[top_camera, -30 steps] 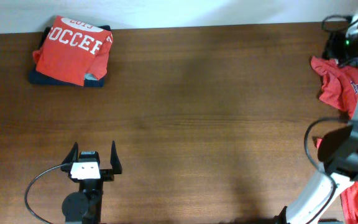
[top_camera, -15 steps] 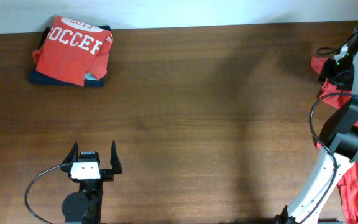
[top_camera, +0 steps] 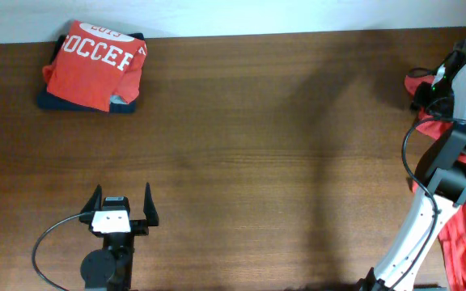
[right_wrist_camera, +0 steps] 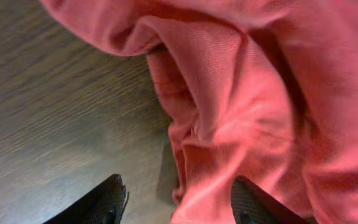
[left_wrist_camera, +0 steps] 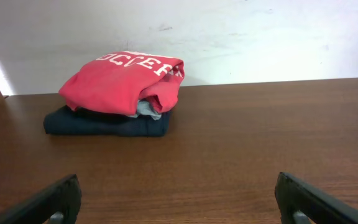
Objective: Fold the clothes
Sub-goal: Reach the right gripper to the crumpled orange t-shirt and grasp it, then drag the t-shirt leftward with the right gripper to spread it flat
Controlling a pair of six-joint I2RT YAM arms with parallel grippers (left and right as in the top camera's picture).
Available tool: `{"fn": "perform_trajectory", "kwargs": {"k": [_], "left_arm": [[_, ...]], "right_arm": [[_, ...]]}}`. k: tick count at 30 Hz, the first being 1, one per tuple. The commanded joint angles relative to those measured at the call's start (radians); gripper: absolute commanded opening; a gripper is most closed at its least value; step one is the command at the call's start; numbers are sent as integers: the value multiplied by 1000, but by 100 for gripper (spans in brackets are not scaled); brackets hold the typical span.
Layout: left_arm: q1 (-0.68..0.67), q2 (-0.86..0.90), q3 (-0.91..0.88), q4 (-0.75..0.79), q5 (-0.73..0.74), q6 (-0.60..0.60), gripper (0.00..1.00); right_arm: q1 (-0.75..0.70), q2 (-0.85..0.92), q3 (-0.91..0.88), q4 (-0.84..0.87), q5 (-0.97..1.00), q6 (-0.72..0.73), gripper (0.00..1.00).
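Pick-up is in hand: the right gripper (right_wrist_camera: pixel 180 202), jaws apart astride a fold of the crumpled T-shirt (right_wrist_camera: pixel 229 93) at the frame's right edge, is to be closed next; the left gripper (top_camera: pixel 122 212) is parked, jaws spread wide.

Three views: one overhead, two wrist-mounted.
The desk (top_camera: pixel 265 162) is seen straight down from above; the folded shirt stack (top_camera: pixel 94 66) is shared with the low, level left-wrist view; crumpled red cloth (right_wrist_camera: pixel 241 112) is viewed closely from the right wrist.
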Motion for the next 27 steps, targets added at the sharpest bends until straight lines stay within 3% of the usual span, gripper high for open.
{"fn": "perform_trajectory", "kwargs": {"k": [1, 3, 7, 11, 18, 27], "left_arm": [[-5, -6, -2, -4, -3, 16, 99], [-5, -6, -2, -4, -3, 16, 99], [-5, -6, -2, -4, -3, 16, 99], [-5, -6, -2, -4, -3, 16, 99], [-5, -6, -2, -4, -3, 16, 99], [-5, -6, -2, -4, -3, 16, 99]], "right_arm": [[-19, 25, -36, 28, 19, 3, 60], [-24, 25, -58, 40, 17, 4, 59], [-25, 25, -130, 56, -25, 4, 43], [-19, 25, -181, 52, -139, 4, 11], [51, 25, -198, 4, -255, 3, 9], [304, 25, -198, -16, -255, 4, 10]]}}
